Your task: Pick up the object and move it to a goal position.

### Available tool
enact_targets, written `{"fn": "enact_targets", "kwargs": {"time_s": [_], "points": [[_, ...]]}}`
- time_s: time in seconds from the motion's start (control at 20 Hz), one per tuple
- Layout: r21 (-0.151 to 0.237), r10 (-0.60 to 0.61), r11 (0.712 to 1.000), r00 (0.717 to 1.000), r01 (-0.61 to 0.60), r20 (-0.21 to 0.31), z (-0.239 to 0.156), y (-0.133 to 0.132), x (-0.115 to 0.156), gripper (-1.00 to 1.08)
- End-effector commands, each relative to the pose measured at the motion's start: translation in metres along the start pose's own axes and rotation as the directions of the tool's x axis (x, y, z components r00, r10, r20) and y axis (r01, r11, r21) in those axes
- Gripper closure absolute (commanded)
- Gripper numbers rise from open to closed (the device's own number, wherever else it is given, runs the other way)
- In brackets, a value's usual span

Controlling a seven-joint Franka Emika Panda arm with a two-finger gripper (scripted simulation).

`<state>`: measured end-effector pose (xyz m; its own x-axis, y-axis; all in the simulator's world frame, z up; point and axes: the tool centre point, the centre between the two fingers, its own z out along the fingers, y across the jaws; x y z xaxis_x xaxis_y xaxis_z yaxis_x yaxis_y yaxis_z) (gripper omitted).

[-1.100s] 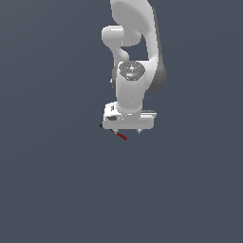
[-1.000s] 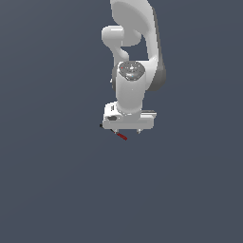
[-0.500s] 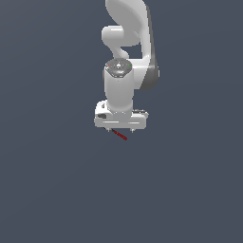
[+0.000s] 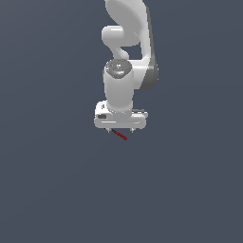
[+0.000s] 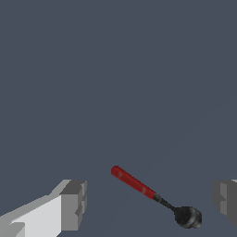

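The object is a small spoon-like stick with a dark red rod handle (image 5: pixel 132 181) and a slim black end that widens into a round bowl (image 5: pixel 187 216). It lies flat on the grey floor. In the exterior view only its red rod (image 4: pixel 121 135) pokes out under the white arm. My gripper (image 4: pixel 119 131) hangs just above it, pointing down. In the wrist view the two grey pads (image 5: pixel 74 204) stand far apart, and the object lies between them, touching neither. The gripper (image 5: pixel 149 202) is open and holds nothing.
Plain dark grey floor (image 4: pixel 57 190) stretches all around. The white arm (image 4: pixel 124 57) rises from the gripper toward the exterior view's top.
The arm has shifted toward the exterior view's left. The gripper now sits centred over the object, which has stayed in place.
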<state>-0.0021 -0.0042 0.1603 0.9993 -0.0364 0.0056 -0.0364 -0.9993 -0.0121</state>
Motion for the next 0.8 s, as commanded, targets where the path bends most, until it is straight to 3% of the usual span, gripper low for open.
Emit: {"fn": "enact_targets", "kwargs": {"time_s": [0.0,0.45,0.75], "points": [[-0.001,-0.02,1.0,1.0,0.02,0.001,0.002,0.001,-0.002,-0.92],[-0.007,-0.153,0.988,0.988,0.153,0.003,0.017,0.011,-0.012,-0.92],[-0.011,-0.293,0.956,0.956,0.294,0.007,0.031,0.019,-0.024,-0.92]]}}
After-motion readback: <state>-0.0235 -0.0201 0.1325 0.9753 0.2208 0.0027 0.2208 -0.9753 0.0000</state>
